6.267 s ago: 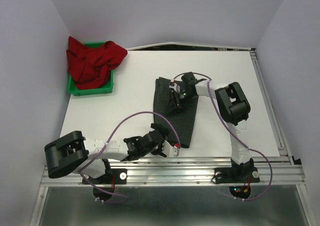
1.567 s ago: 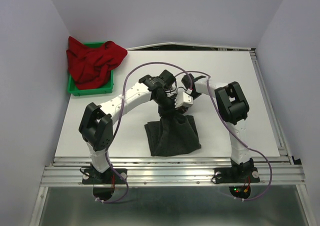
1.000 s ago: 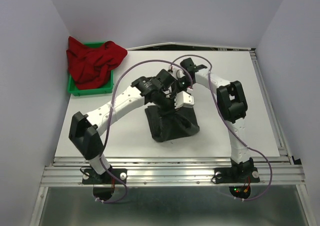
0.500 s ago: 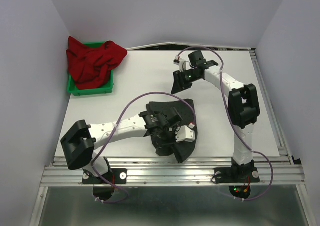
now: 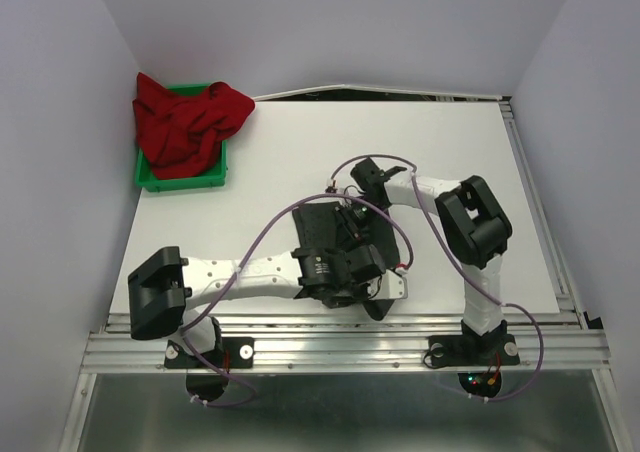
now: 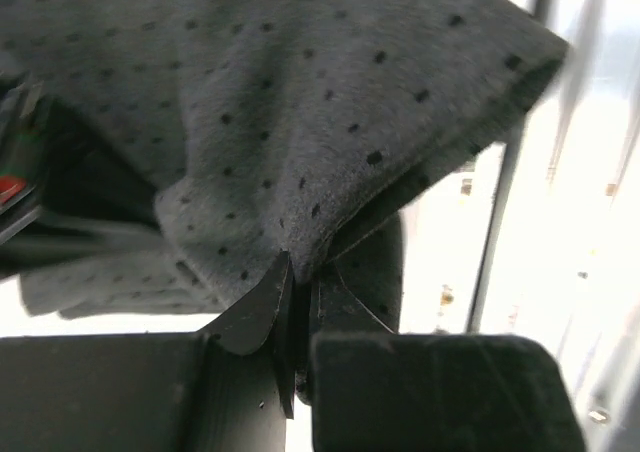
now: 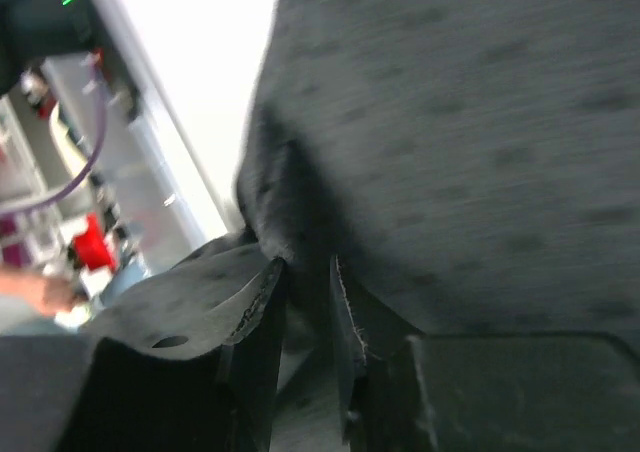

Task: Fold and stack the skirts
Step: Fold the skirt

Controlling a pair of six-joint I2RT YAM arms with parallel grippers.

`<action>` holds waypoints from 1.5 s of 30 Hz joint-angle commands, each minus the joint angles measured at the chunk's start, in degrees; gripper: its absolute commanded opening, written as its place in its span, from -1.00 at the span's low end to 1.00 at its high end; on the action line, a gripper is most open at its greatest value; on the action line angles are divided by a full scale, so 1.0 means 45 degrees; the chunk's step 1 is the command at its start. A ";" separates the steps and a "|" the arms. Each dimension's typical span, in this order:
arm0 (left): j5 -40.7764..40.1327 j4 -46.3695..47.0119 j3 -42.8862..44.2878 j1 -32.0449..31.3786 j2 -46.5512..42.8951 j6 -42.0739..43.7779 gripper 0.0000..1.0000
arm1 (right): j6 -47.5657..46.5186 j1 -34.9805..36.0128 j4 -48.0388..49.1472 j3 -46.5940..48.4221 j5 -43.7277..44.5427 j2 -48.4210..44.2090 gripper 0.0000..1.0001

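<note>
The charcoal skirt (image 5: 312, 227) with fine dots lies bunched at the table's middle near side, partly under both arms. My left gripper (image 5: 378, 302) is at the skirt's near right corner. In the left wrist view my left gripper (image 6: 300, 267) is shut on a fold of the dotted skirt (image 6: 300, 92). My right gripper (image 5: 347, 215) is down over the skirt's middle. In the right wrist view my right gripper (image 7: 305, 267) has a ridge of the skirt (image 7: 480, 122) between narrow jaws. The red skirt (image 5: 185, 122) is heaped over the green bin (image 5: 180, 180).
The green bin stands at the far left corner of the white table (image 5: 300, 152). A metal rail (image 5: 340, 332) runs along the near edge, close to the left gripper. Purple cables (image 5: 280, 222) loop over both arms.
My left gripper has pulled its cloth edge further toward the near right. My right gripper has come back from the far side of the table to the skirt's middle and closed in.
</note>
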 commanded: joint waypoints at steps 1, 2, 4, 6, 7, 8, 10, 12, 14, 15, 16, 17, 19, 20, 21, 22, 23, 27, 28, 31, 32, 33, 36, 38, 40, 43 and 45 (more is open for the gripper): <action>-0.3046 0.0496 -0.0430 -0.0031 0.0118 0.0249 -1.00 | 0.1087 -0.0447 0.1846 0.0381 0.1635 0.0895 -0.42; -0.3184 0.0574 -0.0625 -0.0032 0.0022 0.0346 -1.00 | 0.1262 -0.0448 0.2003 0.0595 0.1930 0.1129 -0.42; -0.3555 0.0885 -0.1017 -0.0071 -0.0367 0.0484 -1.00 | 0.1731 -0.0759 0.2354 0.1334 0.2225 0.1849 -0.42; -0.4100 0.0965 -0.1232 -0.0090 -0.0506 0.0445 -1.00 | 0.2161 -0.0956 0.2630 0.1864 0.2498 0.2166 -0.41; -0.4296 0.1023 -0.1310 -0.0110 -0.0564 0.0425 -1.00 | 0.2337 -0.1110 0.2901 0.2138 0.2731 0.2398 -0.40; -0.4434 0.1043 -0.1407 -0.0129 -0.0623 0.0445 -1.00 | 0.2493 -0.1112 0.3000 0.2720 0.2830 0.2517 -0.39; -0.4785 0.1275 -0.1778 -0.0168 -0.0779 0.0406 -1.00 | 0.2962 -0.1288 0.2982 0.3348 0.2929 0.2790 -0.39; -0.5349 0.1375 -0.2090 -0.0246 -0.0897 0.0231 -1.00 | 0.3274 -0.1521 0.3020 0.3916 0.3065 0.3045 -0.39; -0.5780 0.1531 -0.2247 -0.0247 -0.0839 0.0132 -1.00 | 0.3470 -0.1522 0.3117 0.4132 0.3552 0.3046 -0.34; -0.6227 0.1686 -0.2461 -0.0266 -0.0838 0.0132 -1.00 | 0.3664 -0.1677 0.3292 0.4171 0.3670 0.3006 -0.32; -0.6328 0.1668 -0.2560 -0.0247 -0.0722 0.0113 -1.00 | 0.3744 -0.1872 0.3371 0.4191 0.3516 0.2890 -0.27; -0.6271 0.1552 -0.2619 -0.0247 -0.0683 0.0035 -1.00 | 0.3783 -0.1874 0.3411 0.4191 0.3341 0.2889 -0.23; -0.5454 0.1221 -0.2736 -0.0247 -0.0682 -0.0295 -1.00 | 0.3706 -0.2010 0.3430 0.4288 0.2854 0.2480 -0.17; -0.4987 0.1026 -0.2736 -0.0266 -0.0701 -0.0665 -1.00 | 0.3667 -0.2010 0.3431 0.4269 0.2715 0.2247 -0.11; -0.4092 0.0927 -0.2833 -0.0266 -0.0740 -0.0784 -1.00 | 0.3647 -0.2146 0.3411 0.4250 0.2559 0.1800 -0.07; -0.3735 0.0849 -0.2873 -0.0247 -0.0799 -0.0844 -1.00 | 0.3647 -0.2147 0.3411 0.4211 0.2422 0.1582 -0.02; -0.3306 0.0790 -0.2912 -0.0247 -0.0799 -0.0844 -1.00 | 0.3686 -0.2147 0.3411 0.4133 0.2305 0.1406 -0.01; -0.1547 0.0419 -0.2542 -0.0149 -0.0390 -0.0942 -1.00 | 0.3881 -0.2147 0.3217 0.3548 0.1505 0.1073 -0.03; -0.1525 0.0399 -0.2483 -0.0091 -0.0196 -0.0923 -1.00 | 0.3939 -0.2147 0.3216 0.3160 0.0961 0.0879 -0.08; -0.1545 0.0593 -0.2268 0.0124 -0.0077 -0.0981 -1.00 | 0.4835 -0.1914 0.4149 0.2145 -0.0190 0.0081 -0.15; -0.1544 0.0633 -0.2210 0.0299 -0.0019 -0.0981 -1.00 | 0.5148 -0.1661 0.4637 0.1193 -0.0506 -0.0098 -0.18; -0.1370 0.0652 -0.2074 0.0397 0.0001 -0.0981 -1.00 | 0.5209 -0.1466 0.5067 0.0874 -0.0760 -0.0157 -0.20; -0.1232 0.0614 -0.1741 0.0574 0.0313 -0.1040 -1.00 | 0.4567 -0.0373 0.4606 0.0675 -0.1017 0.0445 -0.40; -0.1212 0.0633 -0.1624 0.0593 0.0411 -0.1040 -1.00 | 0.4448 0.0232 0.4661 0.0578 -0.0978 0.1281 -0.46; -0.1076 0.0614 -0.1467 0.0652 0.0334 -0.1020 -1.00 | 0.4214 0.0372 0.4700 0.0578 -0.0881 0.1967 -0.47; -0.0686 0.0225 -0.1038 0.0769 -0.0133 -0.0903 -1.00 | 0.3670 0.0372 0.4565 0.0733 -0.0298 0.3141 -0.49; -0.0046 -0.0127 -0.0513 0.0847 -0.0349 -0.0787 -1.00 | 0.3589 0.0372 0.4563 0.0637 -0.0216 0.3415 -0.49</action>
